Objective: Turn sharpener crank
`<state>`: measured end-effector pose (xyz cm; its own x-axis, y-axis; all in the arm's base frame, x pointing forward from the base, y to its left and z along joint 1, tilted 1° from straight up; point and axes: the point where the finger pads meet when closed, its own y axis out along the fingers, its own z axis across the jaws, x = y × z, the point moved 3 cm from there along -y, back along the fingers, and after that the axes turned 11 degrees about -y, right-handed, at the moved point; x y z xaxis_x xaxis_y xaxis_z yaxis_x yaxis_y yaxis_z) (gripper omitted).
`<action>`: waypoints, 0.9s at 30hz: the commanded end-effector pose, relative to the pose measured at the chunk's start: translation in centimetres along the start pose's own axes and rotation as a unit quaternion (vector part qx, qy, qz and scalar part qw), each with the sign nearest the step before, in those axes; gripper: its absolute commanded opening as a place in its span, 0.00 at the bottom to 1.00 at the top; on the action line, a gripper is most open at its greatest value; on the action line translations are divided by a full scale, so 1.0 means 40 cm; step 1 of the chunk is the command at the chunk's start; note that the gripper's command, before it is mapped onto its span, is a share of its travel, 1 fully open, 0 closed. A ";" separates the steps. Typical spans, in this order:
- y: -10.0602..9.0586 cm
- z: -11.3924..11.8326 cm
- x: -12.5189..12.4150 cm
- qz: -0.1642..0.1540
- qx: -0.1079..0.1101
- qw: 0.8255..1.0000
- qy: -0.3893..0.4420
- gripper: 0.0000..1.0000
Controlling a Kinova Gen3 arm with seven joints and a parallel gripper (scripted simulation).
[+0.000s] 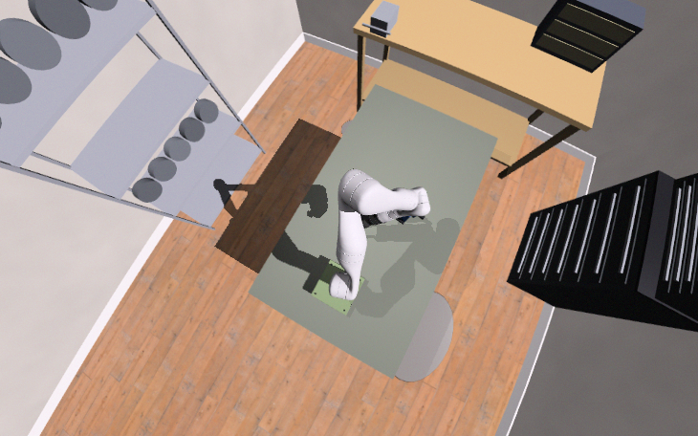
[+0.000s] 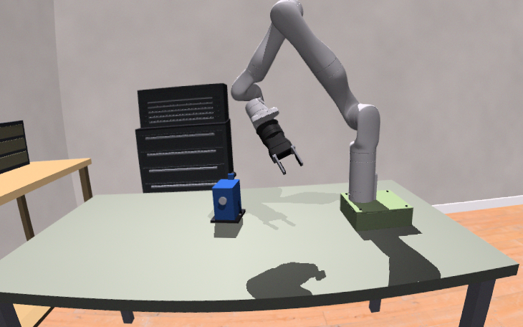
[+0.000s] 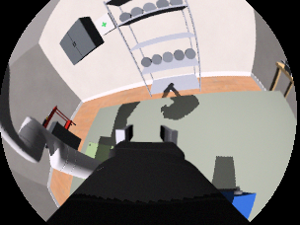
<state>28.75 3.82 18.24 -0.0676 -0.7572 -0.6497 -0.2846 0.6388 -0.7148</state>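
The blue box-shaped sharpener (image 2: 226, 199) stands upright on a black base plate near the middle of the grey-green table. A grey round hole shows on its near face. A small blue part of the crank (image 2: 231, 175) sticks up behind its top; the rest of the crank is hidden on the far side. My gripper (image 2: 289, 163) is open and empty, tilted downward in the air, above and to the right of the sharpener and well apart from it. In the wrist view the fingers frame bare table, with the sharpener (image 3: 241, 203) at the lower right. From above, the arm hides most of the sharpener (image 1: 404, 218).
The arm's green base mount (image 2: 375, 209) sits on the table's right side. A black drawer cabinet (image 2: 184, 138) stands behind the table. A wooden desk (image 2: 20, 178) with a small drawer unit is to the left. A metal shelf rack (image 1: 97, 108) stands on the opposite side of the table from the drawer cabinet.
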 end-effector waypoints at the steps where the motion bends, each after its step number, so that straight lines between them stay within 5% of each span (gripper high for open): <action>1: -0.083 0.072 0.119 -0.072 0.047 0.996 0.015 1.00; 4: -0.199 0.124 0.259 -0.161 0.093 0.982 0.044 1.00; 5: -0.239 0.148 0.308 -0.161 0.093 0.982 0.044 1.00; 10: -0.450 0.189 0.488 -0.273 0.146 0.947 0.082 1.00; 12: -0.450 0.189 0.488 -0.273 0.146 0.947 0.082 1.00; 14: -0.529 0.196 0.549 -0.301 0.159 0.936 0.091 1.00; 17: -0.581 0.197 0.582 -0.324 0.169 0.926 0.099 1.00; 26: -0.595 0.196 0.591 -0.330 0.171 0.923 0.101 1.00; 27: -0.595 0.196 0.591 -0.330 0.171 0.923 0.101 0.00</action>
<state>41.47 -28.12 17.83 -0.1722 -0.9850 -0.0079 -0.0112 0.0099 -0.9999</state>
